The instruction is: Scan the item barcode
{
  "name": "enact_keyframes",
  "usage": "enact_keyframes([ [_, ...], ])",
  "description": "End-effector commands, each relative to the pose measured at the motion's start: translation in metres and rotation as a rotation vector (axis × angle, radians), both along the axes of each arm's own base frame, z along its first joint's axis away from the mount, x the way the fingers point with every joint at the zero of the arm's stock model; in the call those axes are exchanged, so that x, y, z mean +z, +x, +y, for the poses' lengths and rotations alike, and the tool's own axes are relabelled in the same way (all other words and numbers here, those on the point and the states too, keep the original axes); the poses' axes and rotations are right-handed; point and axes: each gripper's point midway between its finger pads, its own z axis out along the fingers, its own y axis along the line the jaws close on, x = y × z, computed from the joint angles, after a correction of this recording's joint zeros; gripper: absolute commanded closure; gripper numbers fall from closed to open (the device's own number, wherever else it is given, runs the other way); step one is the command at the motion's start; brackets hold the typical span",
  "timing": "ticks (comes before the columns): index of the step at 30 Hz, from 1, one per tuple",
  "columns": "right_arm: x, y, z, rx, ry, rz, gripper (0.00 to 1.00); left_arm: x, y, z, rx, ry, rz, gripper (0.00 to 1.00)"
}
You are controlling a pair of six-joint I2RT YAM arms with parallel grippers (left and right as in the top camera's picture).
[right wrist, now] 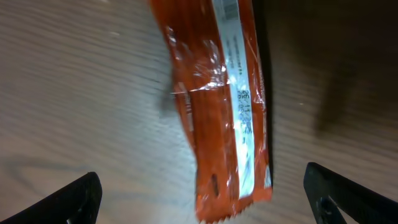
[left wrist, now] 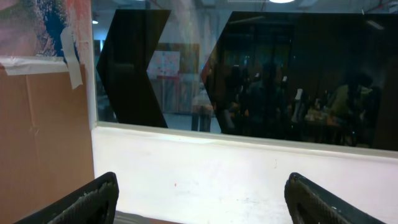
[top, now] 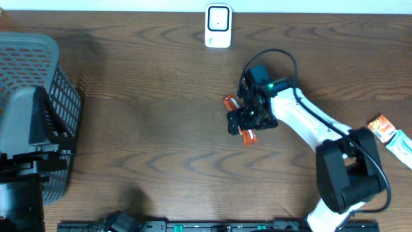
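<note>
The orange packet lies flat on the desk, about mid-desk and well apart from the white device at the far edge, which I take to be the scanner. The right fingers stand wide apart directly over the packet, one on each side of its lower end, holding nothing. The left fingers are also apart and empty, facing a wall and window, parked near the grey basket. The main risk is the pick itself. The wrapper is thin, glossy and flush with the wood, so closing fingers may skid over it, push it aside or only pinch a crinkle that slips loose on the way up. A grip across the white printed strip could hide the code; I cannot make out a barcode clearly in the wrist view. The shiny, limp foil may also sag or glare in front of the scanner and spoil the read. Two more packets sit at the right edge, untouched.
</note>
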Motion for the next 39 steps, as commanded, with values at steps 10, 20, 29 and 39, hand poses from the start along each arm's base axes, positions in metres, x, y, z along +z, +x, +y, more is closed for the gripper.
enact_keyframes([
  [10,-0.057,-0.005,-0.022,0.008,-0.142,0.08,0.08,0.001,-0.002,0.001,-0.004,-0.012,-0.009,0.14],
  [20,-0.05,-0.02,0.013,0.055,0.117,0.183,0.11,0.001,-0.002,0.001,-0.004,-0.012,-0.009,0.14],
  [29,-0.071,-0.028,-0.006,-0.035,0.105,0.212,0.07,0.001,-0.002,0.001,-0.004,-0.012,-0.009,0.14],
  [39,-0.1,-0.045,-0.022,-0.092,0.11,0.206,0.99,0.001,-0.002,0.001,-0.004,-0.012,-0.009,0.14],
])
